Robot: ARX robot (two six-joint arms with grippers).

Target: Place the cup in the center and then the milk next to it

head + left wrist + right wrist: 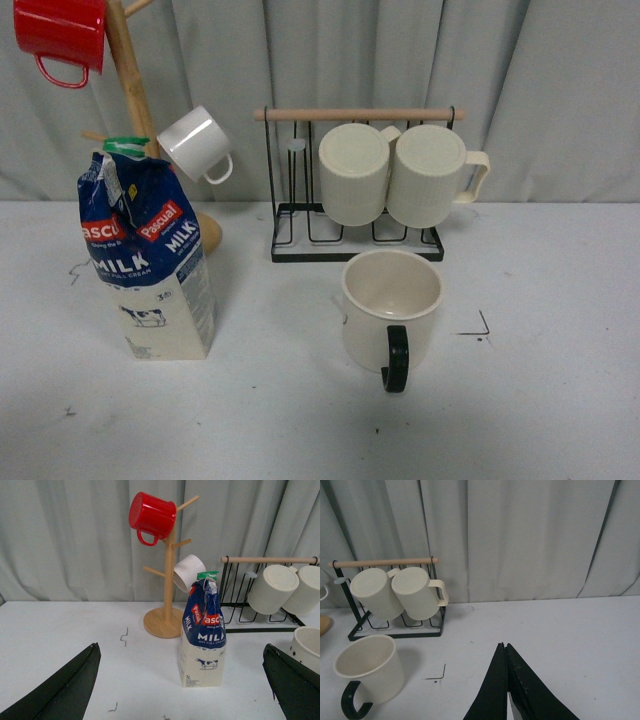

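The cup (392, 305), a wide cream mug with a dark handle facing the front, stands upright on the white table right of the middle; it also shows in the right wrist view (370, 672) and at the edge of the left wrist view (307, 647). The milk carton (150, 250) stands upright at the left, blue top, green cap; the left wrist view shows the carton (203, 632) straight ahead. My left gripper (182, 680) is open wide, short of the carton, empty. My right gripper (504, 647) is shut and empty, to the right of the cup. Neither arm shows in the front view.
A black wire rack (355, 240) with a wooden bar holds two ribbed cream mugs (395, 175) behind the cup. A wooden mug tree (130, 90) behind the carton carries a red mug (62, 35) and a small white mug (195, 145). Grey curtain behind.
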